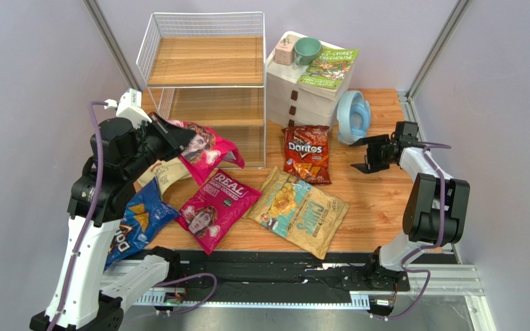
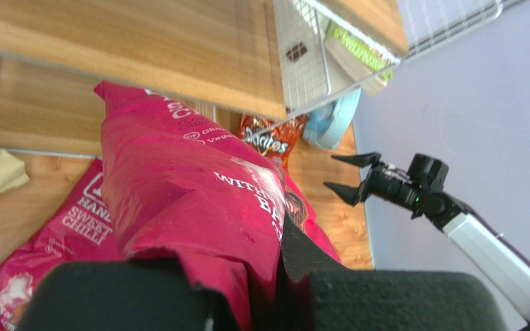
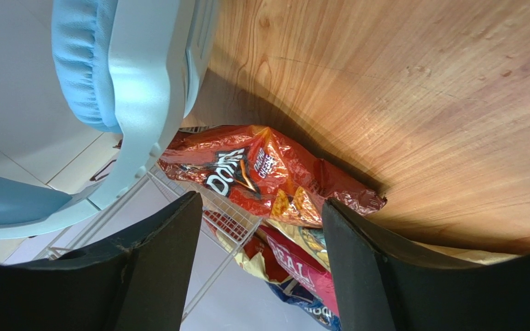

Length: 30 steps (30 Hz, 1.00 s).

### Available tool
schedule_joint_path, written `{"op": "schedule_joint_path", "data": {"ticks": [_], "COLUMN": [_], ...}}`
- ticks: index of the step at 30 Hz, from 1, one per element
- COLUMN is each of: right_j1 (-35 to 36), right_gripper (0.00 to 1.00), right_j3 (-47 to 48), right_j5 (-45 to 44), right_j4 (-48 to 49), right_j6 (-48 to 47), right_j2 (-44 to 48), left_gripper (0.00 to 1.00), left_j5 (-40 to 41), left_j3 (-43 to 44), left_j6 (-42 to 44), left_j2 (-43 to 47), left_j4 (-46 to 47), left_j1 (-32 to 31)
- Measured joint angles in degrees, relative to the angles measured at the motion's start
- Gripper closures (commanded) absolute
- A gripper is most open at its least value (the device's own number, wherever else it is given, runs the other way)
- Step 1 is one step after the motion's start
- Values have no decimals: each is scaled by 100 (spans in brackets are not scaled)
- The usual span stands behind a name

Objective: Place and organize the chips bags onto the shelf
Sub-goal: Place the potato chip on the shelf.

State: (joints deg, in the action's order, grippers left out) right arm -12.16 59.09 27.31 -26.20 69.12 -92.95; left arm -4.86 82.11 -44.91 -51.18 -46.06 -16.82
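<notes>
On the wooden table stood the shelf at the back left, with white drawers just beside it on the right. Before them lay the bags. The tan bag lay flat at centre, with a flat magenta bag just beside it on the left. The blue Doritos sat at the near left edge, partly behind the left arm. The red Doritos lay in front of the drawers, and the cream bag was partly under that arm. The left gripper was clamped on a raised magenta bag, held near the shelf's lowest tier. The right gripper hovered agape, holding nothing, right of the red Doritos.
</notes>
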Motion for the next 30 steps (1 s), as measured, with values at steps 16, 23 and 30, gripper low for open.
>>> {"op": "schedule_joint_path", "data": {"ticks": [16, 23, 30], "right_j1": [66, 111, 151], "right_gripper": [34, 34, 34], "right_j3": [966, 1274, 1438], "right_j5": [457, 621, 682], "right_j4": [52, -4, -107], "right_j6": [-48, -101, -173], "right_j2": [-719, -872, -1049], "left_gripper": [100, 100, 100], "left_j5": [1683, 2127, 2559], "left_j3": [-752, -761, -935], "left_j6": [-61, -142, -299], "left_j2": [-37, -151, -240], "left_j4": [1399, 2017, 2640], "left_j1": [4, 4, 4]}}
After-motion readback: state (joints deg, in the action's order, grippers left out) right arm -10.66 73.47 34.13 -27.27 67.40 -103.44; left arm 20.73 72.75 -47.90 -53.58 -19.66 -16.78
